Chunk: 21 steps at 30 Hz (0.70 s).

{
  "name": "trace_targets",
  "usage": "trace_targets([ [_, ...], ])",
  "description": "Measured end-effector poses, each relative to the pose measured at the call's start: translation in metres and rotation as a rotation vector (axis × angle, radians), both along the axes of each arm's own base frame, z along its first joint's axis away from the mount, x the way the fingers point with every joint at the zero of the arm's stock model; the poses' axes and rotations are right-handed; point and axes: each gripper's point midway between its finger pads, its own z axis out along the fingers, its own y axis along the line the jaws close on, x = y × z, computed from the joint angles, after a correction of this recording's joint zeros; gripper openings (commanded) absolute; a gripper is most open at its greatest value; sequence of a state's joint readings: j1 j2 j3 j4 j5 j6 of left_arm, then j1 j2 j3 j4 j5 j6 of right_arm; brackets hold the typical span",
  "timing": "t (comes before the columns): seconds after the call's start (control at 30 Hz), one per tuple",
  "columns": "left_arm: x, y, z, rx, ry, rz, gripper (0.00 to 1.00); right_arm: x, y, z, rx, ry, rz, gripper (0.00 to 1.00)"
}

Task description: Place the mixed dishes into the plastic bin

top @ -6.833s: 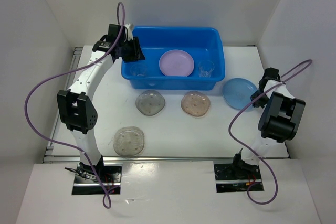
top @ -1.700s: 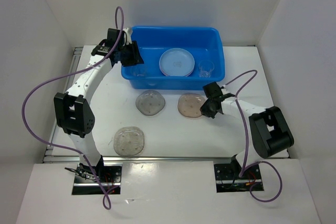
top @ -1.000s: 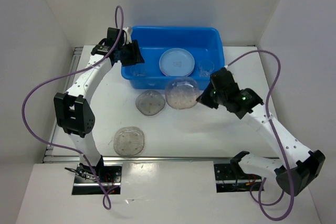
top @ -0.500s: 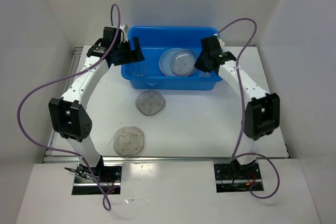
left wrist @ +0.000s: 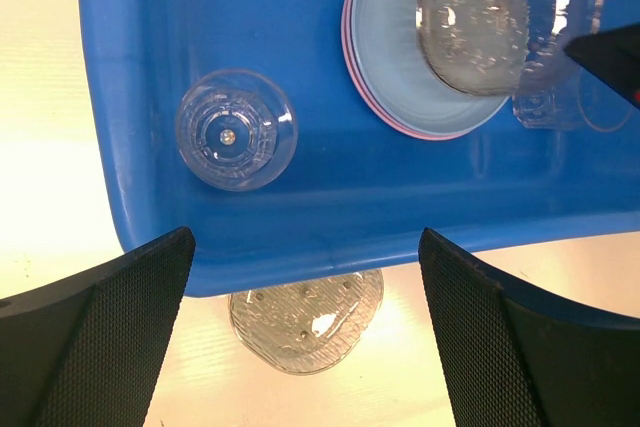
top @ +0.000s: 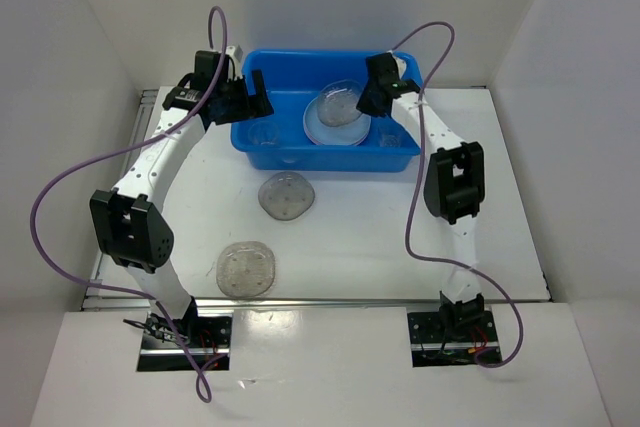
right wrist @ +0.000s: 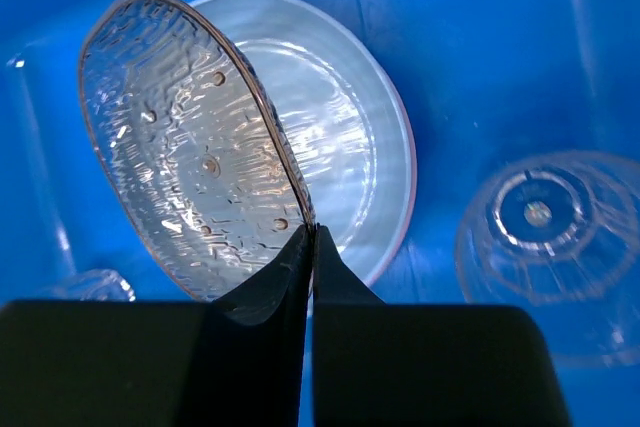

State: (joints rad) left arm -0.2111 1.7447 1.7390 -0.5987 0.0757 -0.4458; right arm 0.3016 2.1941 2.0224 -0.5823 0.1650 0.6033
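The blue plastic bin (top: 322,158) stands at the back of the table. Inside lie a stack of plates (top: 328,129) with a pale blue one on top, and two clear cups (top: 264,135) (top: 390,134). My right gripper (top: 372,102) is shut on the rim of a translucent speckled plate (top: 343,99) and holds it tilted above the stack. In the right wrist view that plate (right wrist: 180,167) stands on edge in my right gripper (right wrist: 312,232). My left gripper (left wrist: 305,237) hangs open and empty over the bin's near left wall (left wrist: 150,7), close to one cup (left wrist: 236,130).
Two greyish speckled plates lie on the table in front of the bin, one (top: 286,195) close to its front wall and one (top: 246,269) nearer the left arm's base. White walls enclose the table on three sides. Purple cables loop from both arms.
My right arm has carried the speckled plate from in front of the bin up and over the plate stack inside it. The left gripper's jaws have spread wider.
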Motion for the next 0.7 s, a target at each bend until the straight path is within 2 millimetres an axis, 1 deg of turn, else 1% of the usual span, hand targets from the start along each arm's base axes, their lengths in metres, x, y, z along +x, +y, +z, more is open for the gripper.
trace_targets([
  [0.1,0.000,0.000,0.000,0.000,0.001,0.000,1.00,0.009,0.001,-0.019,-0.005,0.024,0.001,0.01],
  [0.13,0.000,0.000,-0.001,0.000,0.002,0.000,1.00,0.011,0.001,-0.025,-0.009,0.034,0.000,0.04],
  [0.17,-0.001,0.000,-0.001,0.000,0.003,0.000,1.00,0.014,0.001,-0.031,-0.010,0.040,0.000,0.09],
  [0.2,-0.001,0.000,-0.002,0.001,0.006,0.000,1.00,0.016,0.001,-0.035,-0.012,0.046,0.000,0.28],
  [0.27,-0.001,0.000,-0.004,0.002,0.010,0.000,1.00,0.019,0.001,-0.039,-0.015,0.053,0.001,0.38],
  [0.3,-0.002,0.000,-0.004,0.002,0.011,0.000,1.00,0.019,0.000,-0.039,-0.019,0.054,0.003,0.46],
  [0.33,-0.002,0.000,-0.004,0.002,0.011,0.000,1.00,0.020,0.000,-0.037,-0.020,0.051,0.004,0.49],
  [0.37,-0.002,0.000,-0.004,0.002,0.011,0.000,1.00,0.021,0.000,-0.034,-0.021,0.046,0.006,0.51],
  [0.5,-0.002,0.000,-0.004,0.002,0.011,0.000,1.00,0.021,-0.001,-0.022,-0.022,0.018,0.010,0.52],
  [0.53,-0.002,0.000,-0.004,0.002,0.010,0.000,1.00,0.016,-0.003,-0.019,-0.025,0.019,0.012,0.52],
  [0.6,-0.001,0.001,-0.004,0.003,0.010,0.001,1.00,0.002,-0.007,-0.006,-0.028,0.013,0.021,0.52],
  [0.67,-0.001,0.002,-0.005,0.011,0.008,0.009,1.00,-0.019,-0.010,0.014,-0.026,0.000,0.036,0.52],
  [0.7,0.000,0.004,-0.005,0.017,0.007,0.015,1.00,-0.031,-0.011,0.030,-0.022,-0.026,0.043,0.52],
])
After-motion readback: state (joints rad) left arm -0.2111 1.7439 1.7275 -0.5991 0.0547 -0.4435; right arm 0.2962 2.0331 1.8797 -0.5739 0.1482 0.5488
